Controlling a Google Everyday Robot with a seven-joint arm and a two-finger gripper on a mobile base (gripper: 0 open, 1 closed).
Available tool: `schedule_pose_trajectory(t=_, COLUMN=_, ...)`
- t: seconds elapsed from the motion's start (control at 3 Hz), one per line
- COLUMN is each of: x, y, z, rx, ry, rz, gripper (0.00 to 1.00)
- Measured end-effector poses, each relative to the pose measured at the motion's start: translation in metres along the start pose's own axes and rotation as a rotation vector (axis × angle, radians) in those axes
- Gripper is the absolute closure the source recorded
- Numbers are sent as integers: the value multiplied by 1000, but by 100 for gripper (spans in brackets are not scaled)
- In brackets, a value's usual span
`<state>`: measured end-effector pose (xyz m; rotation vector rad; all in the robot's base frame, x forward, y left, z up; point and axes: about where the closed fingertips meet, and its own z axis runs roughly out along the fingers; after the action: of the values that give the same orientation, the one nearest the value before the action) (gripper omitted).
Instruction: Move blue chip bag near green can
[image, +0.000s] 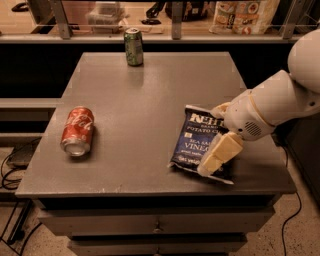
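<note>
The end effector (211, 141) is hanging over the right side of the blue chip bag (191, 145), fingers spread, one by its top edge and one over its lower corner. The bag is lying flat at the front right of the bench (150, 100), well apart from the green can (133, 46) standing upright at the far edge.

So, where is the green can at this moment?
The green can stands upright at the far edge of the table, left of centre in the camera view, far from the blue chip bag at front right, where the gripper is.
</note>
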<state>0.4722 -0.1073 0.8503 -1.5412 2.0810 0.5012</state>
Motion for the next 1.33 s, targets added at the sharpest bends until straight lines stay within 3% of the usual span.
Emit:
schedule_pose_trajectory(t=0.33, x=3, y=-1, z=13, rx=-7, ry=-10, rz=31, gripper=16)
schedule_pose_trajectory(t=0.67, x=3, y=-3, z=14, rx=6, ry=-14, rz=41, gripper=39)
schedule_pose_trajectory(t=1.33, x=-18, y=-19, z=-13, rx=85, ry=-44, rz=6, gripper=87)
